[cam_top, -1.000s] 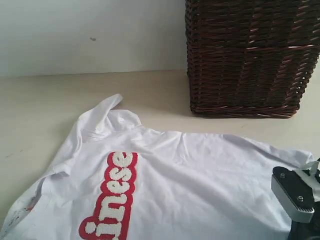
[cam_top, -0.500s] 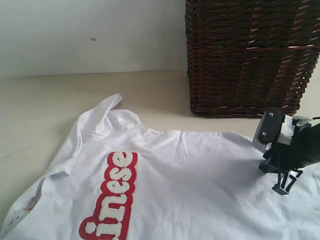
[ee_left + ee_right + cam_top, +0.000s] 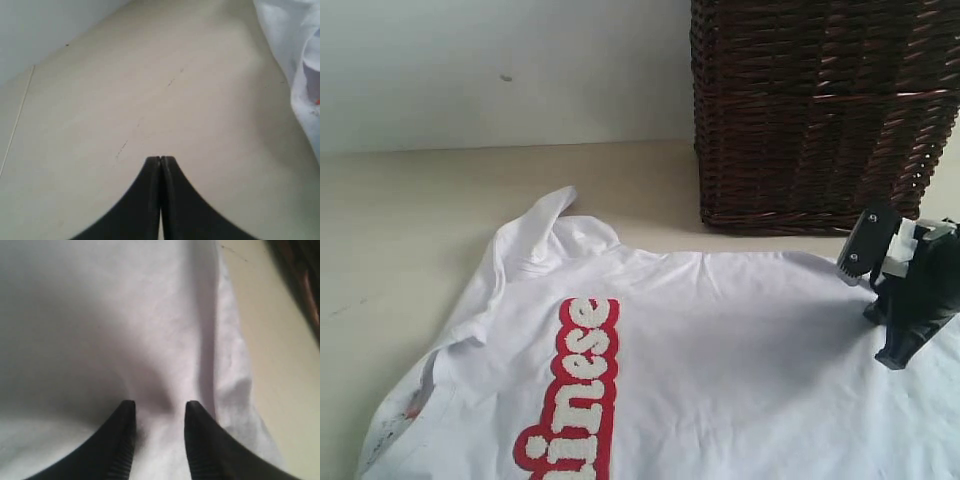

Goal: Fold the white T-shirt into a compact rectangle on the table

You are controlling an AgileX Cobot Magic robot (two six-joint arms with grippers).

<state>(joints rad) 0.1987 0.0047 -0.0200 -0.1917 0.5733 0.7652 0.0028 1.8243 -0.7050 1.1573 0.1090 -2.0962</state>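
Note:
The white T-shirt (image 3: 720,350) lies spread on the table (image 3: 410,200), its red-outlined lettering (image 3: 582,380) running toward the front. My right gripper (image 3: 894,352) stands over the shirt's right edge, tips pointing down. In the right wrist view its jaws (image 3: 159,407) are apart, with a soft ridge of shirt cloth (image 3: 125,315) in the gap. My left gripper (image 3: 160,159) is shut on nothing above bare table (image 3: 150,90), with a shirt edge (image 3: 300,45) off to one side. The exterior view does not show the left gripper.
A tall dark brown wicker basket (image 3: 820,110) stands at the back right, just behind the right gripper; its base shows in the right wrist view (image 3: 302,275). A pale wall (image 3: 500,60) closes the far side of the table.
The right gripper has gone from the front right corner back toward the basket, its jaws spreading. The shirt has slid to the right. The left gripper stays shut.

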